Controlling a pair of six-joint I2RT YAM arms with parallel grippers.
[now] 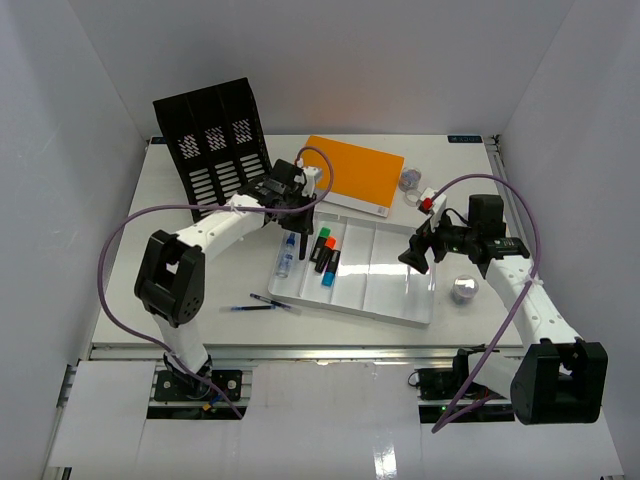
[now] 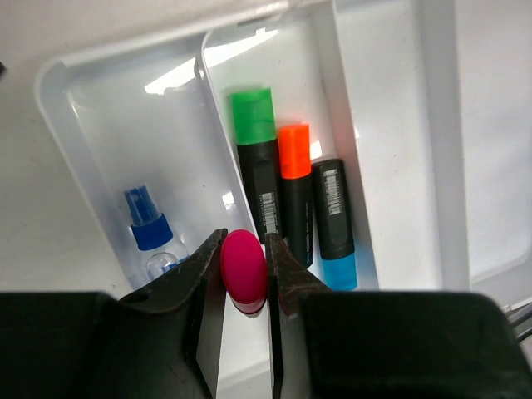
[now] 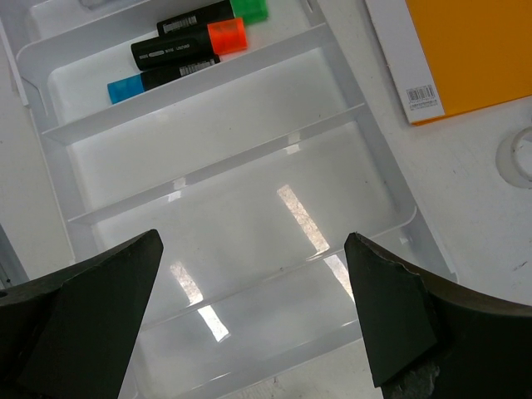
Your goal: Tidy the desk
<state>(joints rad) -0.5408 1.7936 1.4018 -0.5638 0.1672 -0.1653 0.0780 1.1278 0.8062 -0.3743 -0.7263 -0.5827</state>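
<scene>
the step in hand looks like a placing: the left fingers [image 2: 209, 270] are pinching a rounded pink thing [image 2: 243, 268] and hang over the left end of the white compartmented tray [image 1: 395, 300]. only its pink end shows between them, so it may be the cap of a fourth highlighter, but i cannot be sure. the right fingers [image 3: 100, 291] are spread wide with nothing between them, poised over the tray's right half.

the tray lies near the middle of the white surface [image 1: 150, 270], which is the thing to be put in order. its leftmost compartment holds a small spray bottle with a blue top [image 2: 150, 233]. the next one holds three highlighters lying side by side and touching: green-capped [image 2: 256, 158], orange-capped [image 2: 295, 191] and blue-capped [image 2: 337, 220]. the compartments further right hold nothing that i can see.

in my judgement the next move calls for lowering the pink thing into the highlighter compartment, tipped to lie along the others, since the space beside them is narrow; let go too high and it could bounce over the divider onto the bottle's side.

much is left loose on the surface: a pen [image 1: 268, 302] just left of the tray, a shiny round object [image 1: 464, 290] to its right, a tape roll [image 1: 410, 180] behind it. an orange notebook [image 1: 355, 170] lies at the back beside a black file rack [image 1: 215, 140], whose slots look bare from above. i would say the job is well short of done.
</scene>
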